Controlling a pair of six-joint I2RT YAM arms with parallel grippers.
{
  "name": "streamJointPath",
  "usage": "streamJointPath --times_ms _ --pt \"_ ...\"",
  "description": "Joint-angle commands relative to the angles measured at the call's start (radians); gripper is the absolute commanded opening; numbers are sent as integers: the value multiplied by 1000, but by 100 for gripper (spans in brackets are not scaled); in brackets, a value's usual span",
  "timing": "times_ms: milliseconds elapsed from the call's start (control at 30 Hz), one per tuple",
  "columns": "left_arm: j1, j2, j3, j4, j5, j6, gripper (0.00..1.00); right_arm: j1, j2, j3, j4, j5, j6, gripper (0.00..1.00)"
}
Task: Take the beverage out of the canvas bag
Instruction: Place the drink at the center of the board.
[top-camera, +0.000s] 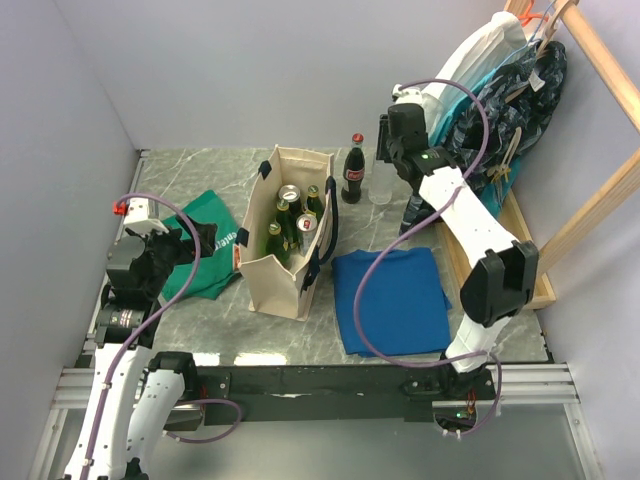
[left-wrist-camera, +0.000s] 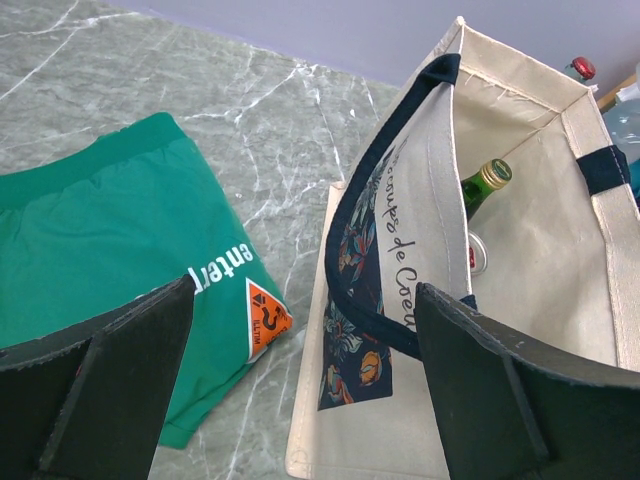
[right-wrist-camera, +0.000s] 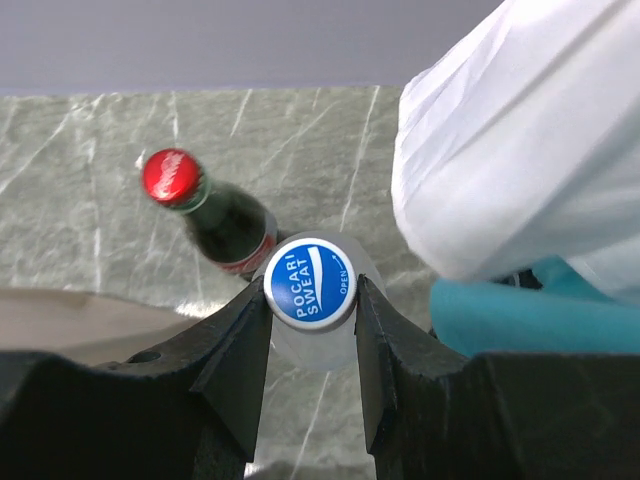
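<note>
Your right fingers pinch the upright, blue-capped clear plastic bottle at upper centre, outside the cream canvas bag with navy handles. That bag sits lower-left, nearer your wide-spread left fingers.

From here the canvas bag's walls hide the lower parts of the green bottles; the blue cap mostly covers the clear bottle.

One canvas bag held two cans and at least three green glass bottles; their exact number could not be told. Outside it were one cola bottle and one clear bottle. There were two cloths: one green cloth and one blue cloth. Two robot arms were present.
</note>
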Motion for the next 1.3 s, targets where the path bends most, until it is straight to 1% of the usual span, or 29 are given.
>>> streamJointPath --times_ms 0,467,800,1267 --pt "0 -9 24 15 -6 9 96 -17 2 9 264 55 26 0" --pt "1 4 27 15 -9 10 96 -25 58 -102 522 116 -13 0" --pt "1 10 28 13 -16 12 96 -40 130 -57 528 105 12 0" --pt "1 16 27 12 -23 13 96 -51 182 -23 533 70 18 0"
